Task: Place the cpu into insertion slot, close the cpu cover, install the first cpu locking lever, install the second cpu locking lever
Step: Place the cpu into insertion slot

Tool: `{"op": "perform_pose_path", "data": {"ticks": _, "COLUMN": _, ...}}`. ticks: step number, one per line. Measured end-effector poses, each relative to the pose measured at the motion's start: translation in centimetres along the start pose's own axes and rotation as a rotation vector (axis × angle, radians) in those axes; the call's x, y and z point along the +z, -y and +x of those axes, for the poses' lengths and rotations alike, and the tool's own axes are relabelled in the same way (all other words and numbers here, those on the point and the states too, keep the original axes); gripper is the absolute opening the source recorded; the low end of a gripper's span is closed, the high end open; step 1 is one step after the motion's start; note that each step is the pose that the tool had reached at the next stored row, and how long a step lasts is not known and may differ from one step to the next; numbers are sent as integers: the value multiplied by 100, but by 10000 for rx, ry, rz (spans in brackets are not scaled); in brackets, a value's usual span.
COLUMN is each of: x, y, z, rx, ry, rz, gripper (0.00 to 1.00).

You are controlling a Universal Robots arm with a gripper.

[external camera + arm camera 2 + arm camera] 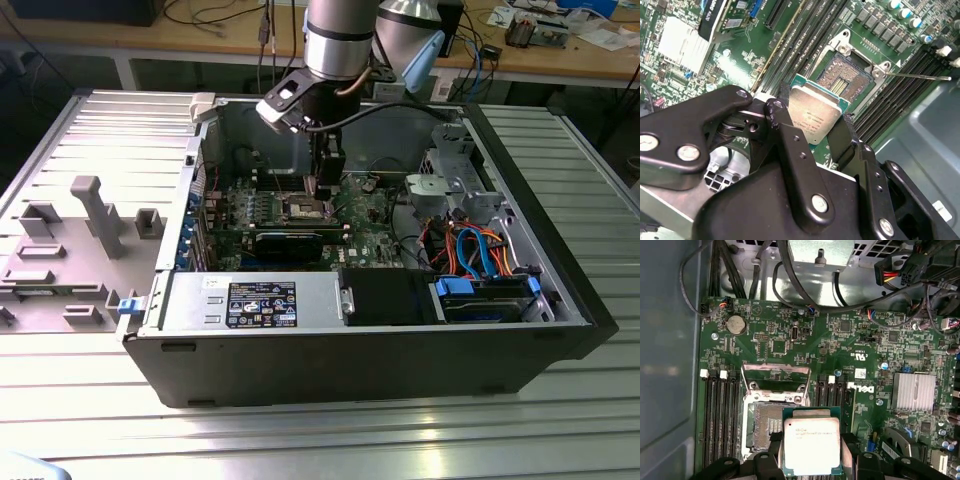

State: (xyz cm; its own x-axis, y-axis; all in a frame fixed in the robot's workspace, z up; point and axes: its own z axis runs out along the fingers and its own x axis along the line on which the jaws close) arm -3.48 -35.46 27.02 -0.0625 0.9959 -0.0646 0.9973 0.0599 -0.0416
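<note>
Over the slot (761,424), inside the open case (560,300): the claw (811,121) is pinching the cpu (812,445) by two opposite edges, one finger (781,116) on each side. The chip hangs above the slot, not seated. In both wrist views it overlaps one side of the slot and leaves the contact field partly bare. Whether that is true offset or only the height of the hold, I can't tell.

The cover (775,376) stands raised at the slot's far edge, so the way in is open. A thin lever (917,76) lies swung out beside the slot.

Risks, as I judge them:
- Coming down off-centre or tipped would set a corner on the slot's contacts and bend them.
- The pinch is on thin edges only, so a slip would drop the chip skewed.
- A finger could foul the slot's rim or the raised cover.

Orientation: the cpu lies flat, grey metal top up and green underside toward the slot. Its edges look square with the slot's. It is nearly square, and the slightly longer side seems to run parallel to the memory slots (720,420) flanking the slot.
</note>
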Motion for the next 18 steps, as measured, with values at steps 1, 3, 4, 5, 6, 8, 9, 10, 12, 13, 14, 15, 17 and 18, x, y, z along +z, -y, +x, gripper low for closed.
{"op": "perform_pose_path", "data": {"ticks": 1, "x": 1, "y": 0, "z": 0, "rx": 68, "ry": -7, "rz": 4, "gripper": 55}}
{"op": "perform_pose_path", "data": {"ticks": 3, "x": 1, "y": 0, "z": 0, "rx": 195, "ry": -4, "rz": 14, "gripper": 55}}
{"op": "perform_pose_path", "data": {"ticks": 4, "x": 2, "y": 0, "z": -1, "rx": 253, "ry": 6, "rz": 18, "gripper": 55}}
{"op": "perform_pose_path", "data": {"ticks": 5, "x": 2, "y": 0, "z": 0, "rx": 302, "ry": 10, "rz": 20, "gripper": 55}}
{"op": "perform_pose_path", "data": {"ticks": 6, "x": 3, "y": 0, "z": 0, "rx": 345, "ry": 8, "rz": 23, "gripper": 55}}
{"op": "perform_pose_path", "data": {"ticks": 8, "x": 3, "y": 0, "z": 0, "rx": 448, "ry": 6, "rz": 31, "gripper": 55}}
{"op": "perform_pose_path", "data": {"ticks": 9, "x": 4, "y": 0, "z": 0, "rx": 504, "ry": 4, "rz": 34, "gripper": 55}}
{"op": "perform_pose_path", "data": {"ticks": 10, "x": 4, "y": 0, "z": 0, "rx": 554, "ry": 2, "rz": 38, "gripper": 55}}
{"op": "perform_pose_path", "data": {"ticks": 12, "x": 4, "y": 0, "z": 0, "rx": 577, "ry": 1, "rz": 39, "gripper": 55}}
{"op": "perform_pose_path", "data": {"ticks": 13, "x": 5, "y": 1, "z": 0, "rx": 581, "ry": 0, "rz": 39, "gripper": 55}}
{"op": "perform_pose_path", "data": {"ticks": 14, "x": 5, "y": 4, "z": 1, "rx": 583, "ry": -2, "rz": 39, "gripper": 55}}
{"op": "perform_pose_path", "data": {"ticks": 15, "x": 5, "y": 5, "z": 1, "rx": 583, "ry": -2, "rz": 39, "gripper": 55}}
{"op": "perform_pose_path", "data": {"ticks": 17, "x": 5, "y": 8, "z": 1, "rx": 583, "ry": -2, "rz": 39, "gripper": 55}}
{"op": "perform_pose_path", "data": {"ticks": 18, "x": 5, "y": 10, "z": 1, "rx": 584, "ry": -3, "rz": 39, "gripper": 55}}
